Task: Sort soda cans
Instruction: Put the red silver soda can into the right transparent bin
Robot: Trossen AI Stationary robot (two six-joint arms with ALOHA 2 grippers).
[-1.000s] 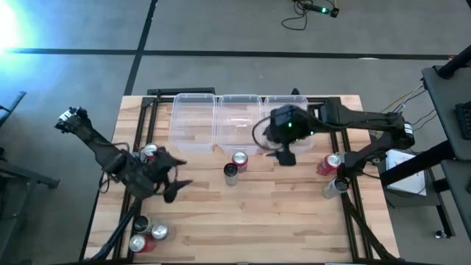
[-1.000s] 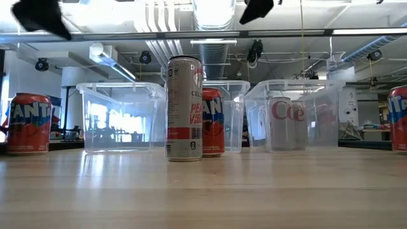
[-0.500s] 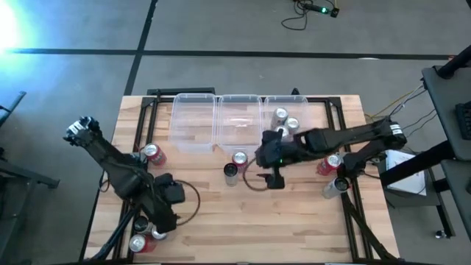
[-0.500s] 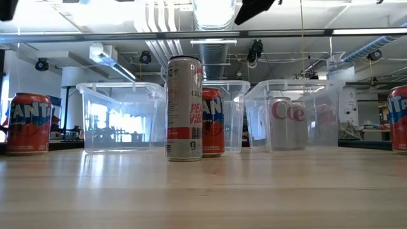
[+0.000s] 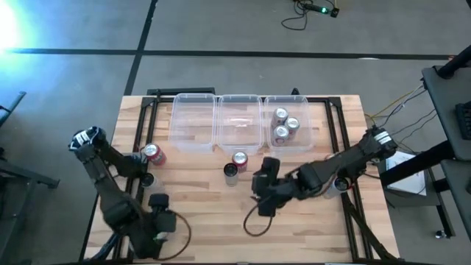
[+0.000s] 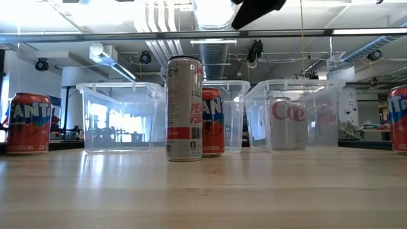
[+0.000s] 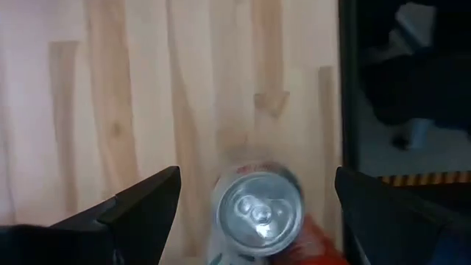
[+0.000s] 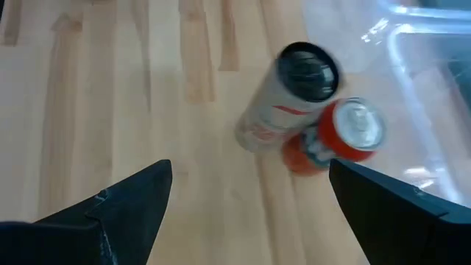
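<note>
Both grippers hang open above the table and touch nothing. My left gripper (image 5: 158, 225) (image 7: 256, 177) is over the near left corner. Below its spread fingers stands a silver-topped can (image 7: 257, 213), with a red can (image 7: 318, 237) beside it. My right gripper (image 5: 263, 197) (image 8: 250, 175) hovers near the table's middle. It looks toward a tall silver can with a black top (image 8: 294, 96) (image 5: 231, 171) (image 6: 184, 108) and a red can (image 8: 340, 136) (image 5: 239, 159), both upright on the table. Three silver cans (image 5: 282, 125) stand in the right bin.
Three clear bins (image 5: 237, 121) line the far edge; the left and middle ones show nothing inside. Another red can (image 5: 152, 153) stands at the left, and red cans (image 6: 28, 124) (image 6: 399, 118) show at both sides in the low view. Bare wood lies at the near middle.
My left gripper has swung from the left middle toward the near left corner and tipped downward, staying open. My right gripper has come from over the bins toward the near edge and a little lower, also open. No can has moved.
</note>
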